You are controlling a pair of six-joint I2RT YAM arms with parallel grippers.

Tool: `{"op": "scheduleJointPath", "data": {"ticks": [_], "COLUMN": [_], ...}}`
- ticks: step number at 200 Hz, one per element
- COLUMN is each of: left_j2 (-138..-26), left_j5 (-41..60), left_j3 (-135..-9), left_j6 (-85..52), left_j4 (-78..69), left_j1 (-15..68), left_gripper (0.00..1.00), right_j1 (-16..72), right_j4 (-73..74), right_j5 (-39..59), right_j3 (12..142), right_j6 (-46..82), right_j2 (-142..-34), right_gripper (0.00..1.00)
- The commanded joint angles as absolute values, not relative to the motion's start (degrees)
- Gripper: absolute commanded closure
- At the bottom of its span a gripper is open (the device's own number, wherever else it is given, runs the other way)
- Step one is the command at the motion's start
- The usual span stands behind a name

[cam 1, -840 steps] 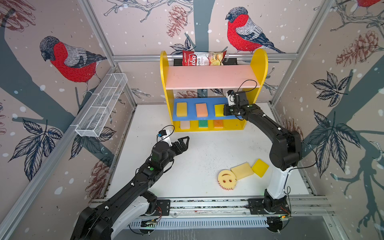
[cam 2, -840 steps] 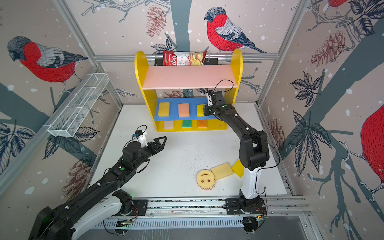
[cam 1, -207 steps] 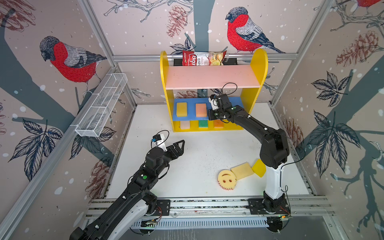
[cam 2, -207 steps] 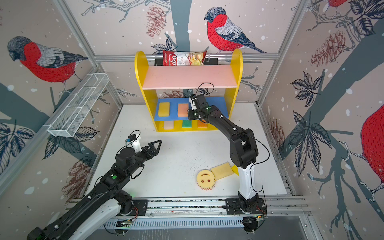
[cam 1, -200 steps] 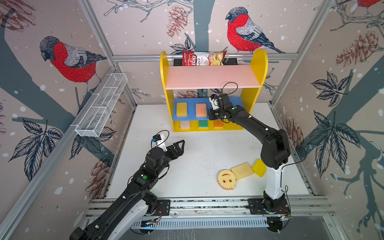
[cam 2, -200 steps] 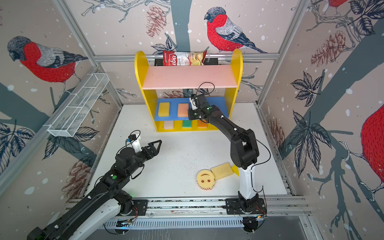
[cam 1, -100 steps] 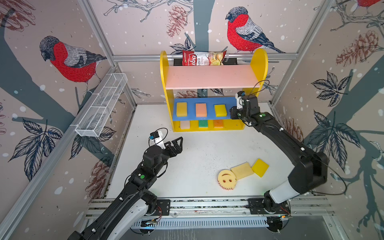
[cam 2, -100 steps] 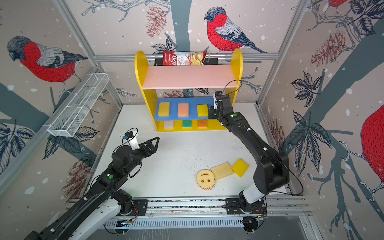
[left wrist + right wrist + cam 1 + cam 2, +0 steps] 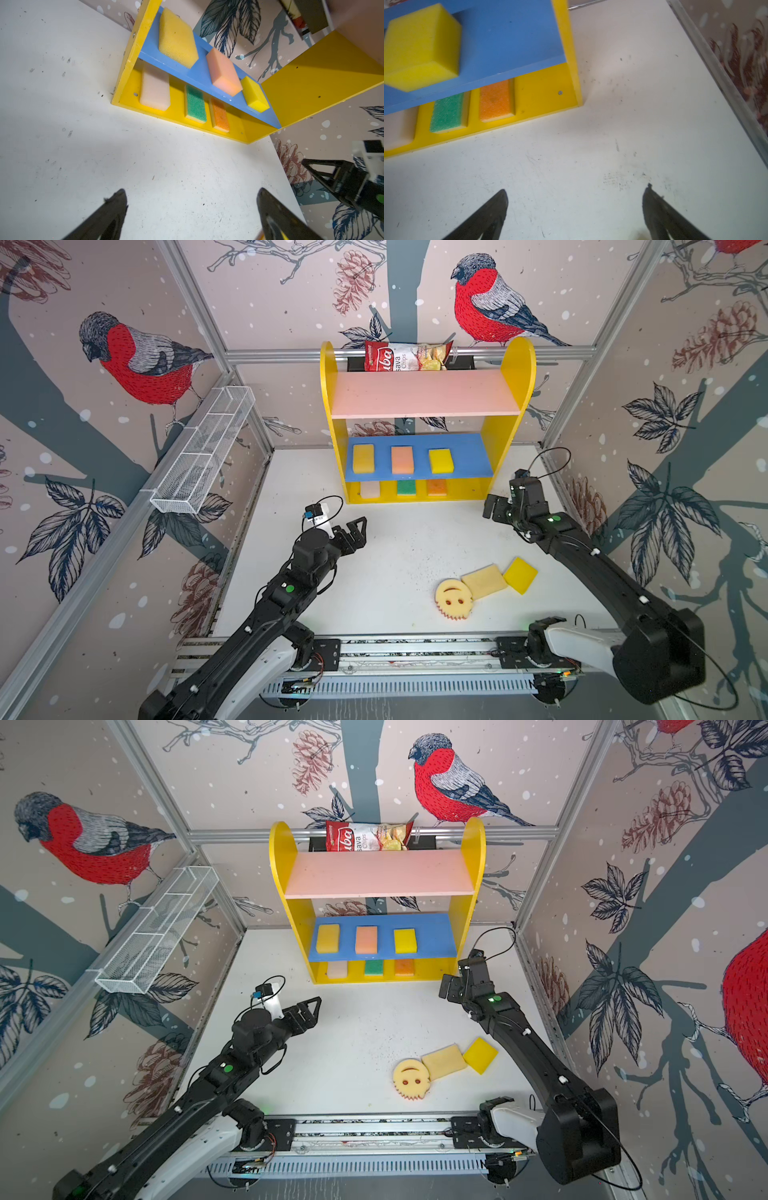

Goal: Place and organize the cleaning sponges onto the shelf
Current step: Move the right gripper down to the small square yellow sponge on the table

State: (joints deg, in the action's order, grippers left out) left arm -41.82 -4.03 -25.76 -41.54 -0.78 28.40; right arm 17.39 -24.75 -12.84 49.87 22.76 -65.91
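The shelf [image 9: 517,364] stands at the back of the table. Its blue middle board carries three cleaning sponges: amber [image 9: 363,458], peach [image 9: 402,459] and yellow [image 9: 441,460]. On the yellow base lie a pale one [image 9: 370,489], a green one [image 9: 406,487] and an orange one [image 9: 436,487]. A round smiley sponge [image 9: 453,598], a cream one [image 9: 484,581] and a yellow one [image 9: 519,574] lie on the table at front right. My right gripper [image 9: 492,508] [image 9: 576,191] hangs open and empty by the shelf's front right corner. My left gripper [image 9: 358,531] [image 9: 192,193] is open and empty over bare table, left of centre.
A red-and-white chips bag [image 9: 405,357] sits behind the shelf's pink top board [image 9: 424,393]. A white wire-mesh rack [image 9: 203,454] hangs on the left wall. Enclosure walls close in on both sides, and a metal rail [image 9: 415,655] runs along the front.
My right gripper opened, left the yellow sponge on the blue board and drew back down to the shelf's front right corner. The left arm shifted slightly.
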Motion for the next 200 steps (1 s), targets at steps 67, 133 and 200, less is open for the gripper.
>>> {"op": "scheduleJointPath", "data": {"ticks": [67, 133, 200], "left_j2": [-52.5, -58.6, -60.5], "left_j5": [3.5, 5.8, 6.9], "left_j3": [-24.4, -24.3, -25.5], "left_j6": [-39.1, -37.5, -36.0], "left_j4": [-15.1, -19.3, -18.9], "left_j1": [28.4, 28.3, 27.1], "left_gripper": [0.04, 0.04, 0.04], "right_j1": [11.5, 11.2, 10.7], "right_j4": [-31.5, -31.2, -27.9], "right_j5": [-15.8, -7.4, -7.2], "right_j3": [33.2, 26.0, 22.7], "right_j6": [42.1, 49.1, 50.5], "right_j2": [-52.3, -45.9, -48.4], "right_gripper": [0.01, 0.17, 0.31]}}
